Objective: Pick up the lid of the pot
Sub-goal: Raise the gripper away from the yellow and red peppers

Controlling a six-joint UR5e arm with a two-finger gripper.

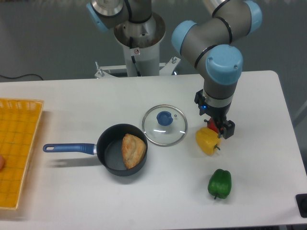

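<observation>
- Lining the left edge of the pale desk, a slatted yellow crate keeps a partly visible orange item inside its side wall.
- A dark, round pan cradles a tan, bread-like piece; its smooth blue handle points left, away from the arm's side.
- The pot lid, the item sought, lies just right of the pan: a clear disc, apparently glass, with a pale rim and rounded blue knob up, likely the easiest grip.
- A glossy yellow pepper rests near the jaws, right of the lid.
- The robot's gripper points down, jaws spread wide with no visible hold on anything; a red item shows partly behind, its contact impossible to tell.
- Nearer the camera, a shiny, lobed green pepper lies on its side.
</observation>
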